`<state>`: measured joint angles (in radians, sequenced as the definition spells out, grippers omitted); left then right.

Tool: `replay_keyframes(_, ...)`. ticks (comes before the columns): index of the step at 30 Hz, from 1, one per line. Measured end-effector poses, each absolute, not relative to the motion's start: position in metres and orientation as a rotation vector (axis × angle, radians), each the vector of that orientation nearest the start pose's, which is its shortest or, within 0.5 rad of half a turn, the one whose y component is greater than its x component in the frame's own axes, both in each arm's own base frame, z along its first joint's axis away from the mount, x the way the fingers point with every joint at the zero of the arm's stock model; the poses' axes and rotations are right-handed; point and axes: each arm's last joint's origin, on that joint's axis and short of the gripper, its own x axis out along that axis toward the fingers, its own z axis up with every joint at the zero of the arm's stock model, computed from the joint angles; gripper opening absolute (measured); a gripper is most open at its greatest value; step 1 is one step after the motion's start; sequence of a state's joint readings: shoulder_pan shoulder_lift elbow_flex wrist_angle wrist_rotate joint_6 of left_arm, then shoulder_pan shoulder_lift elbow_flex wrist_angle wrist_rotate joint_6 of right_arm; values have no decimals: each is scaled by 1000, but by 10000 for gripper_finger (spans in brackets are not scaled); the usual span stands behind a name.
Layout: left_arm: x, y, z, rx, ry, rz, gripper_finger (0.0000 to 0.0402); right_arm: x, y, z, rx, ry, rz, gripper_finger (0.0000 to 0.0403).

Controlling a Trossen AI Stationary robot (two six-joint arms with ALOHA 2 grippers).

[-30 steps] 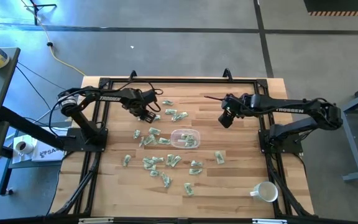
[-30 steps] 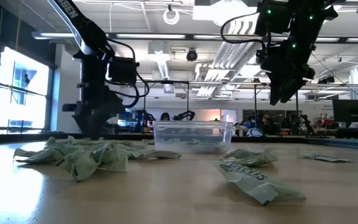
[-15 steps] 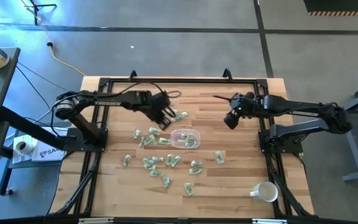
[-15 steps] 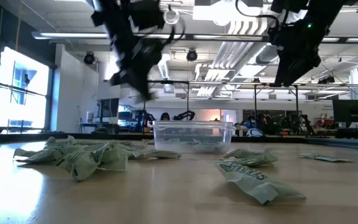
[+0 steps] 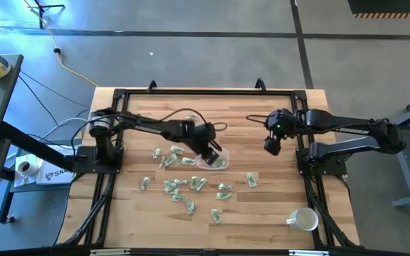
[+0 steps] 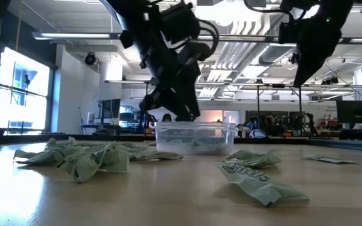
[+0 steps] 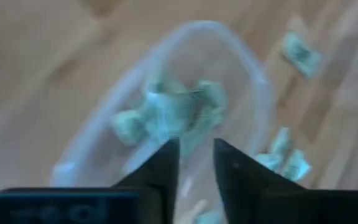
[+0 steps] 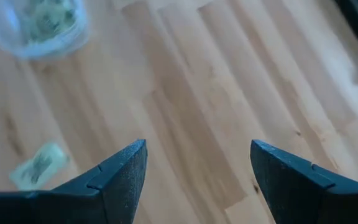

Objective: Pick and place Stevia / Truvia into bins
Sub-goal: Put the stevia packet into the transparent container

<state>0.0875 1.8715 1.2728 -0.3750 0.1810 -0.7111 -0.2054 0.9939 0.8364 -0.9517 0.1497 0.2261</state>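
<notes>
The left claw (image 5: 213, 151) hangs just over the left edge of the bin (image 5: 219, 164), its fingers (image 7: 160, 171) a narrow gap apart with nothing seen between them; a few green packets (image 7: 173, 115) lie inside the bin below it. The right claw (image 5: 272, 146) hovers to the right, well clear of the bin, spread wide and empty over bare desk (image 5: 262, 206). More packets (image 5: 180, 186) are scattered left of and nearer than the bin, and a white mug (image 5: 304, 219) stands near the right corner
</notes>
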Motion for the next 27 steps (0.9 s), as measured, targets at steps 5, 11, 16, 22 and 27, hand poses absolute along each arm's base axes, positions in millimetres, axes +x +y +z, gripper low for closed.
replay_keyframes(5, 387, 7, 200, -774, 1018, 308, 217, 166, -25, 257, 188, 1124, -352, 277)
replay_keyframes(11, 366, -18, 236, -587, 1132, 475, 252, 179, -10, 223, 317, 1116, -320, 277)
replay_keyframes(16, 342, -25, 259, -460, 1148, 558, 240, 195, 23, 187, 494, 1041, -357, 277)
replay_keyframes(22, 303, -34, 273, -248, 1273, 641, 233, 210, 72, 172, 511, 1063, -431, 277)
replay_keyframes(27, 277, -37, 272, -217, 1220, 586, 239, 216, 94, 146, 535, 1156, -580, 277)
